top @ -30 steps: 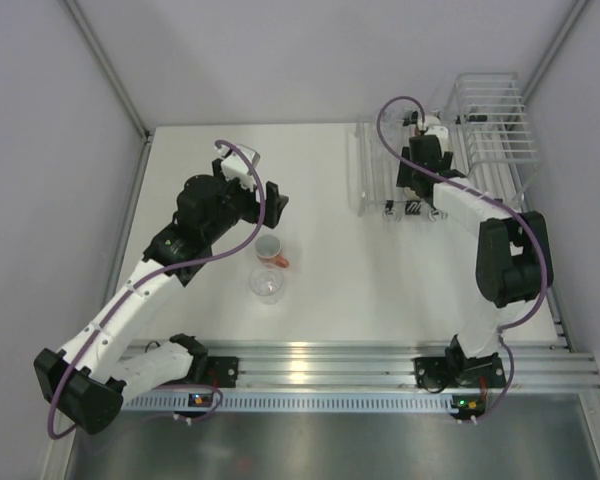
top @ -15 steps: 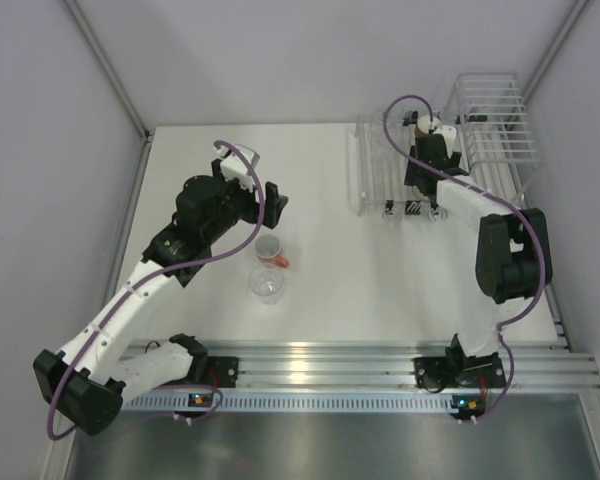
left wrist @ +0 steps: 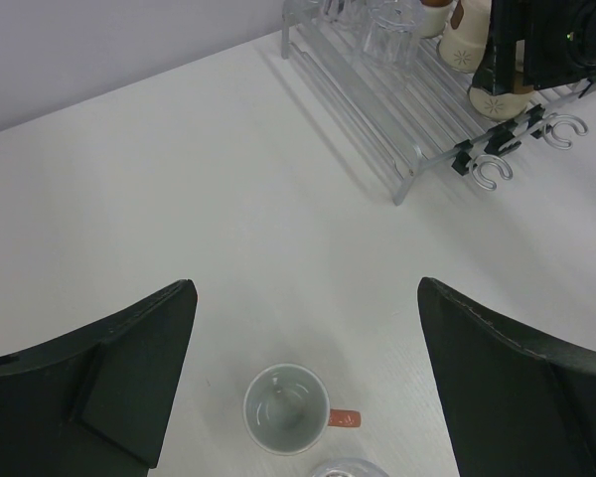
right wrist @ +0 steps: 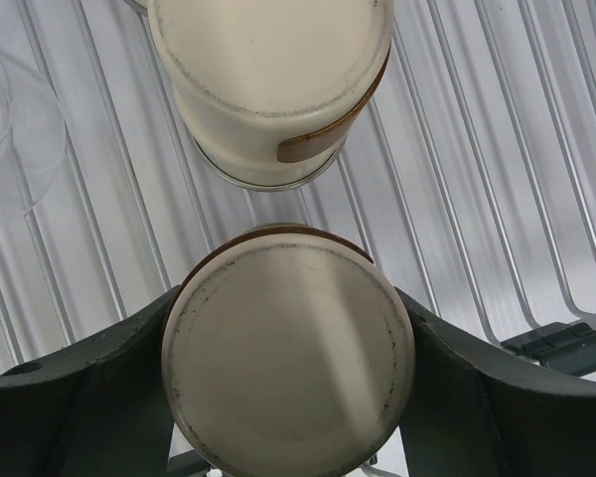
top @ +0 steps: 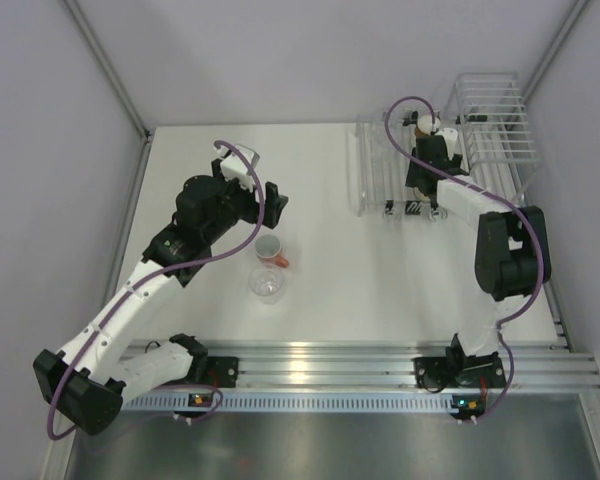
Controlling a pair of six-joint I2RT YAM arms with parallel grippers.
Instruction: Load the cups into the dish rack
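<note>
My right gripper [top: 426, 137] [right wrist: 288, 310] is over the flat bars of the white wire dish rack [top: 376, 172] [right wrist: 497, 149]. It is shut on an upside-down brown cup [right wrist: 288, 363], whose cream base faces the camera. Another upside-down brown cup [right wrist: 268, 70] sits on the bars just ahead of it, with a clear cup [right wrist: 8, 134] to the left. My left gripper [top: 271, 201] [left wrist: 306, 290] is open and empty above the salmon-orange cup [top: 270, 250] [left wrist: 286, 409]. That cup stands upright on the table, next to a clear cup [top: 267, 285] [left wrist: 348, 469].
The rack's taller wire basket [top: 494, 112] stands at the back right against the wall. In the left wrist view the rack [left wrist: 377, 99] holds clear cups [left wrist: 387, 20] and brown cups [left wrist: 497, 99]. Metal posts frame the table's far corners.
My right gripper has moved a little to the right over the rack with the brown cup. The left arm and the two cups on the table have not moved.
</note>
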